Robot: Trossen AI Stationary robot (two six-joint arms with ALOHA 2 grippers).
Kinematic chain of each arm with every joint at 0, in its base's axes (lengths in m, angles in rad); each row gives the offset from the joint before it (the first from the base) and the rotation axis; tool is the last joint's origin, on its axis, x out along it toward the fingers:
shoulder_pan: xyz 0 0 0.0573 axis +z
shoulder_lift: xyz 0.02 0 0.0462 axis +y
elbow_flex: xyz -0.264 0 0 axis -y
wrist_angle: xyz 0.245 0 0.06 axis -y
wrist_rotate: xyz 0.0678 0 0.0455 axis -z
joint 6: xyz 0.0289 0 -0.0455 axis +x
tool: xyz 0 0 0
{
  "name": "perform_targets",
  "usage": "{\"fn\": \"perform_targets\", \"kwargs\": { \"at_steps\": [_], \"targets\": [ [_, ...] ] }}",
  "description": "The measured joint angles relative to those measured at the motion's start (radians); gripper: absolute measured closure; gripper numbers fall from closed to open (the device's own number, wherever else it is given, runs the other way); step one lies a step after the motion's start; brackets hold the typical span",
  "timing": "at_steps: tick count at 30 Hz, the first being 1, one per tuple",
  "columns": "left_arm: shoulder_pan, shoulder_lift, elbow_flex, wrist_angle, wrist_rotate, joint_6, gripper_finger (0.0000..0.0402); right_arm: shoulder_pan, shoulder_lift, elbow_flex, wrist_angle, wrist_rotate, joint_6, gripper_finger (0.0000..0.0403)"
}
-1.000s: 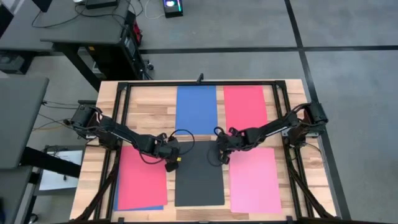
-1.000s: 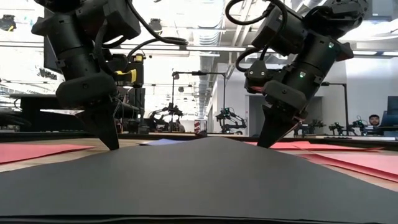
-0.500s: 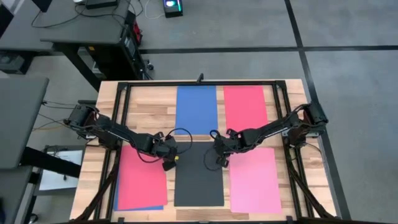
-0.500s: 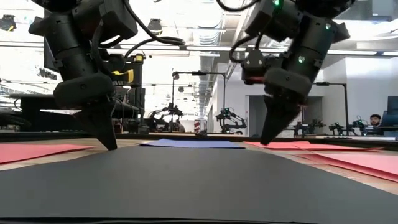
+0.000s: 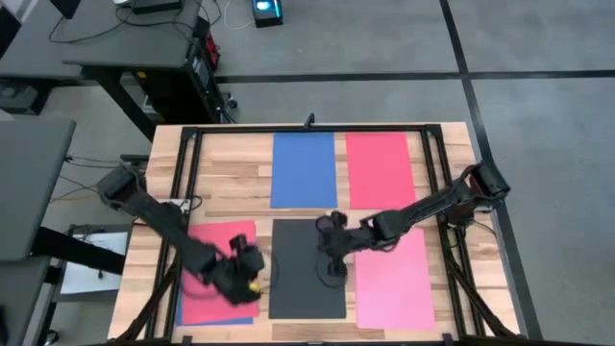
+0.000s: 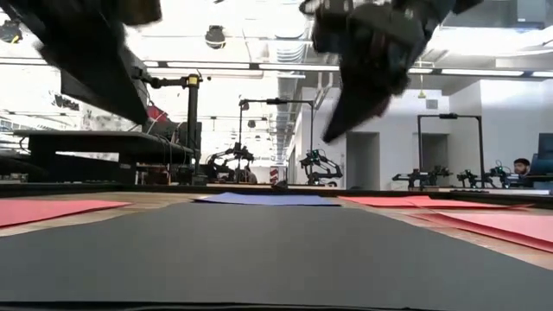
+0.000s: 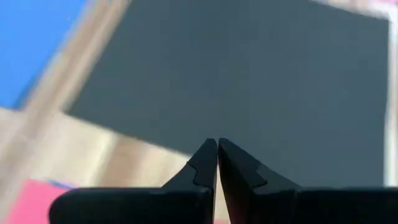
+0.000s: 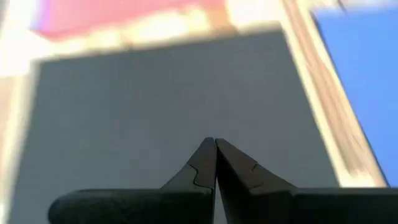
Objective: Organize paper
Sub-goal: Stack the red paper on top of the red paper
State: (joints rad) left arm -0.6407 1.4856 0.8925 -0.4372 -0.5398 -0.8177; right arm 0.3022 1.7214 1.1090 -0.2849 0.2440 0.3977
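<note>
The black sheet lies flat in the table's near middle and fills the low view's foreground. A blue sheet and a red sheet lie toward the far edge. A pink sheet lies near right. Near left, a red sheet lies on another blue sheet. My left gripper is shut and hovers by the black sheet's left edge. My right gripper is shut above the black sheet's right half. In the low view both tips, left and right, are raised off the sheet.
A dark metal frame borders the wooden tabletop. Bare wood shows between the far and near rows of sheets. Beyond the table stand workbenches, other robot rigs and a person far off on the right.
Both shut grippers have lifted off the black sheet's far corners and moved toward the near edge, the left swinging farthest, over the near-left red sheet. The black sheet, humped in its middle a second ago, now lies flat.
</note>
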Motion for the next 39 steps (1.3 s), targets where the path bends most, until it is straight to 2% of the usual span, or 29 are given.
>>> {"fn": "perform_targets", "kwargs": {
  "at_steps": [3, 8, 12, 15, 17, 23, 29, 33, 39],
  "targets": [
    [-0.108, 0.108, 0.108, -0.163, -0.021, -0.111, 0.0402, 0.048, 0.000, 0.001, 0.151, 0.001, -0.105, 0.0403],
    [-0.237, 0.294, 0.347, -0.581, -0.037, -0.334, 0.0402, 0.125, 0.001, 0.001, 0.360, 0.000, -0.326, 0.0403],
    [-0.301, 0.350, 0.455, -0.767, -0.038, -0.442, 0.0402, 0.152, 0.020, 0.004, 0.504, 0.001, -0.426, 0.0403],
    [-0.317, 0.346, 0.455, -0.744, 0.055, -0.483, 0.0402, 0.157, 0.079, 0.040, 0.521, 0.001, -0.483, 0.0403],
    [-0.324, 0.347, 0.456, -0.669, 0.086, -0.481, 0.0402, 0.156, 0.132, 0.086, 0.491, 0.000, -0.524, 0.0403],
    [-0.329, 0.383, 0.457, -0.348, 0.084, -0.290, 0.0402, 0.148, 0.250, 0.214, 0.335, 0.000, -0.563, 0.0402],
    [-0.321, 0.400, 0.456, -0.238, 0.066, -0.194, 0.0396, 0.159, 0.278, 0.257, 0.281, -0.002, -0.582, 0.0354],
    [-0.317, 0.399, 0.457, -0.191, 0.123, -0.159, 0.0357, 0.171, 0.276, 0.258, 0.273, 0.015, -0.582, 0.0313],
    [-0.287, 0.426, 0.455, -0.205, 0.123, -0.163, 0.0274, 0.177, 0.275, 0.258, 0.220, 0.023, -0.567, 0.0270]
  ]
}}
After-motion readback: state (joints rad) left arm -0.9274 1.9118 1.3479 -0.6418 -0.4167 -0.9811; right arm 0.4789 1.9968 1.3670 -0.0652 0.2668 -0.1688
